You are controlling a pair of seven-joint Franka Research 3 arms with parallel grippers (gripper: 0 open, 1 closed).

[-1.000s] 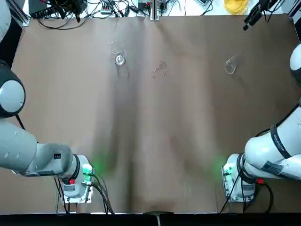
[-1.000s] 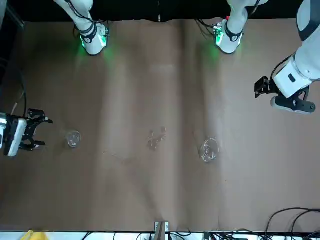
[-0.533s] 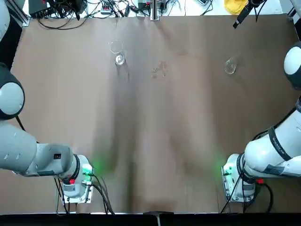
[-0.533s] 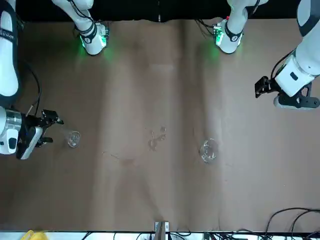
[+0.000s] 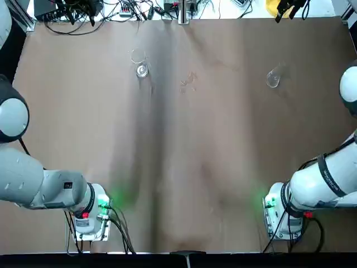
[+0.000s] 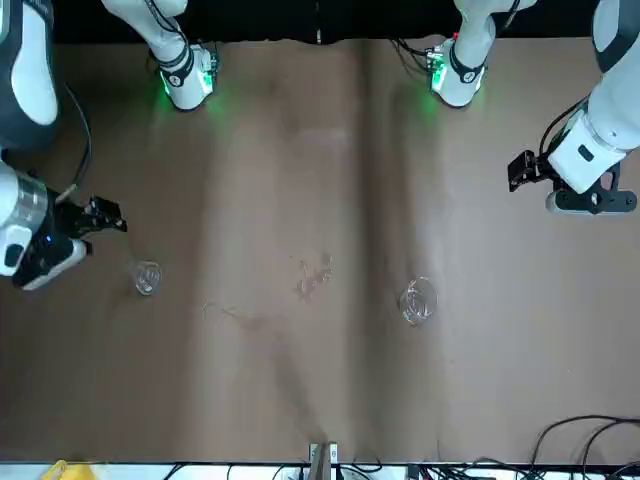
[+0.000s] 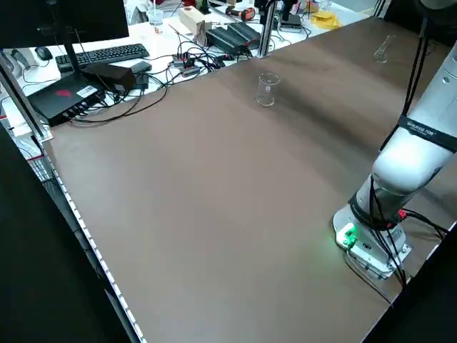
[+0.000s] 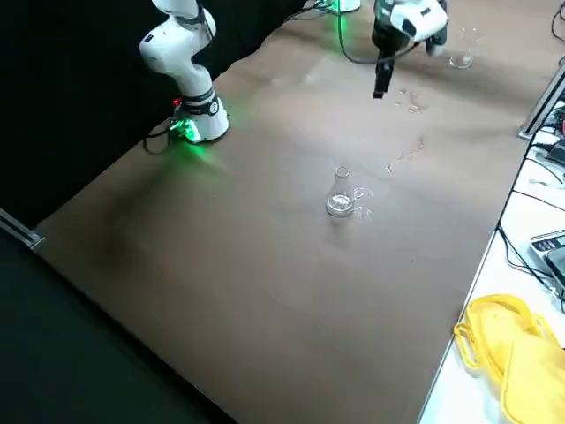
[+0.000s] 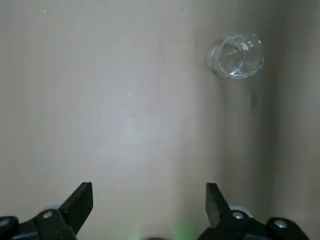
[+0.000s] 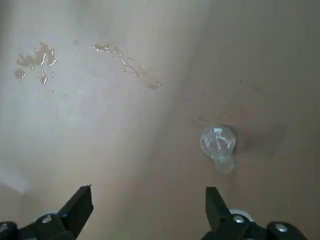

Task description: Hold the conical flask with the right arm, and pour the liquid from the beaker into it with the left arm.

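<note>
The conical flask (image 5: 273, 79) stands upright on the brown table at the far right, also seen as the flask (image 6: 147, 277) and the flask (image 8: 340, 199). My right gripper (image 10: 147, 200) hovers high over it, open and empty; the right gripper (image 8: 381, 79) points down. The beaker (image 5: 140, 65) stands at the far left, also seen as the beaker (image 6: 418, 300) and the beaker (image 7: 267, 89). My left gripper (image 9: 148, 200) hangs high, open and empty, with the beaker (image 9: 236, 55) off to one side below it.
Small wet droplets (image 5: 188, 82) lie on the table between the two vessels. Cables and electronics (image 5: 83, 10) line the far edge. A yellow object (image 8: 503, 353) sits past the far right corner. Both arm bases (image 5: 89, 215) stand at the near edge.
My right gripper has risen and shifted a little toward the table's middle, above the flask. The left arm has barely moved. Both vessels stay where they were.
</note>
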